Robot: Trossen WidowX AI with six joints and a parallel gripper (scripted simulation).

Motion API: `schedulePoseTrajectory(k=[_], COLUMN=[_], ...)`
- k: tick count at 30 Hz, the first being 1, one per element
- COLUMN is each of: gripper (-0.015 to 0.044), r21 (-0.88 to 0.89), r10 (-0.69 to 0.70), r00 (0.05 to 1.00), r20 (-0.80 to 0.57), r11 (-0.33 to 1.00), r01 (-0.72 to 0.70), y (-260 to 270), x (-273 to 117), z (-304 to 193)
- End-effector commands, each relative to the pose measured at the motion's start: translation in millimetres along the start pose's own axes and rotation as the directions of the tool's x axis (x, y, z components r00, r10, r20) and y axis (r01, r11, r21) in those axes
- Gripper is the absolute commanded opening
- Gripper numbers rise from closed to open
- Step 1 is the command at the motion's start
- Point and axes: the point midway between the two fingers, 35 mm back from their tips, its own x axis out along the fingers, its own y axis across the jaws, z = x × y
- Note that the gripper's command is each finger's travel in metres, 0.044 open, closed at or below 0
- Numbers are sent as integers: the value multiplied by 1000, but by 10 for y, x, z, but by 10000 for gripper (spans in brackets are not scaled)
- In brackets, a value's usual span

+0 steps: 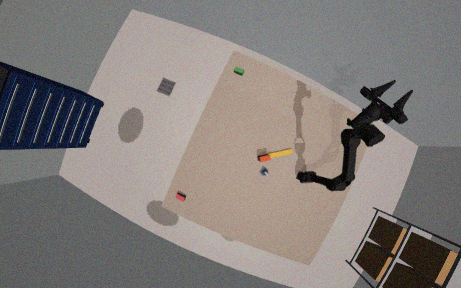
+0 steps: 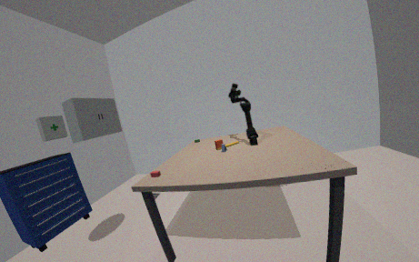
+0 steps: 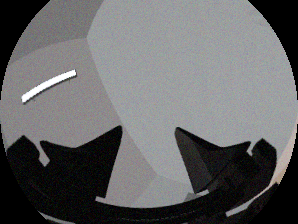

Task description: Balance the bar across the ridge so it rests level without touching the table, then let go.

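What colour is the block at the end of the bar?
Orange; the bar itself is yellow. The block shows best in the top view.

Soft, even, fairly dim light fills all three views, with no glare. Fine grain and mild blur soften every outline. The arm's shadow (image 1: 301, 125) falls pale and long across the table (image 1: 234, 220) toward its far edge by the base, so light comes from above. A broad shadow lies on the floor under the table. Straight edges bow near the frame borders. The wrist view is a circular fisheye ringed in black, holding one bright ceiling light strip (image 3: 48, 86).
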Motion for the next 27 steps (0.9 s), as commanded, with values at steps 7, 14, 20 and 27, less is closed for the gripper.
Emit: schedulePoseTrajectory(k=[7,14,20,27], gripper=[315,315,315,315], r21=[15,-5,-39,-97], r10=[-327,-548,-709,-856], r00=[941,824,682,476], r20=[-87,-143,-180,-202], r11=[944,833,698,501], r01=[330,553,715,860], y=[-762,-1263,-1620,-1932], x=[-344,-760,-1215,-1836], z=[-422,-705,-917,-1110])
